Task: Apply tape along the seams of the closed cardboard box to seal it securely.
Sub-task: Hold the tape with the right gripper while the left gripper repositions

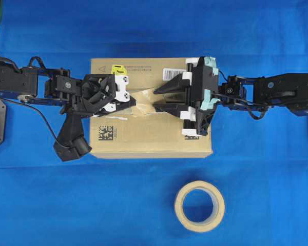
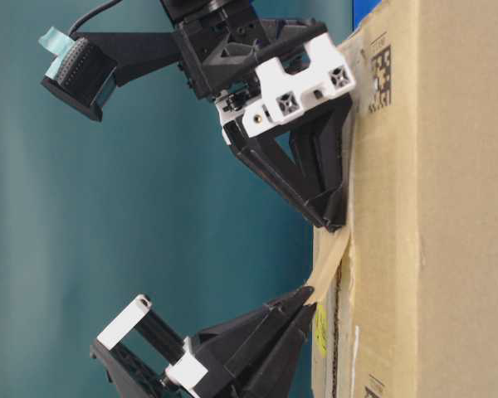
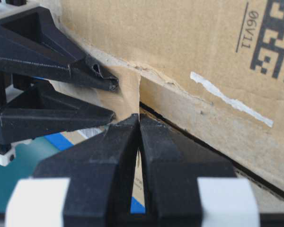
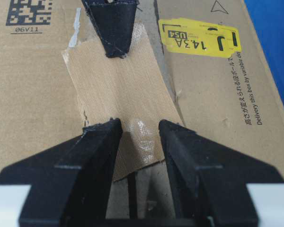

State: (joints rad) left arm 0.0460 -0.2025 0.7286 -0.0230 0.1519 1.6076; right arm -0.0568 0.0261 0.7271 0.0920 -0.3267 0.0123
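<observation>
The cardboard box (image 1: pixel 143 138) lies flat with its yellow sticker (image 4: pixel 199 40) at the far edge. A tan piece of tape (image 4: pixel 118 94) lies along the seams (image 4: pixel 131 189), a dark slit down the box's middle. My left gripper (image 1: pixel 137 104) is shut on one end of the tape and holds that end a little off the cardboard (image 2: pixel 328 265). My right gripper (image 4: pixel 138 130) is open. Its fingertips (image 4: pixel 104 135) stand on the tape itself, near its other end. In the left wrist view the tape (image 3: pixel 128 90) runs away from my shut left gripper (image 3: pixel 138 118).
A ring-shaped roll of tan tape (image 1: pixel 199 206) lies on the blue cloth in front of the box. Pale torn strips of old tape (image 3: pixel 229 99) edge the slit. A barcode label (image 1: pixel 173 73) and black square codes (image 1: pixel 106 133) mark the box top.
</observation>
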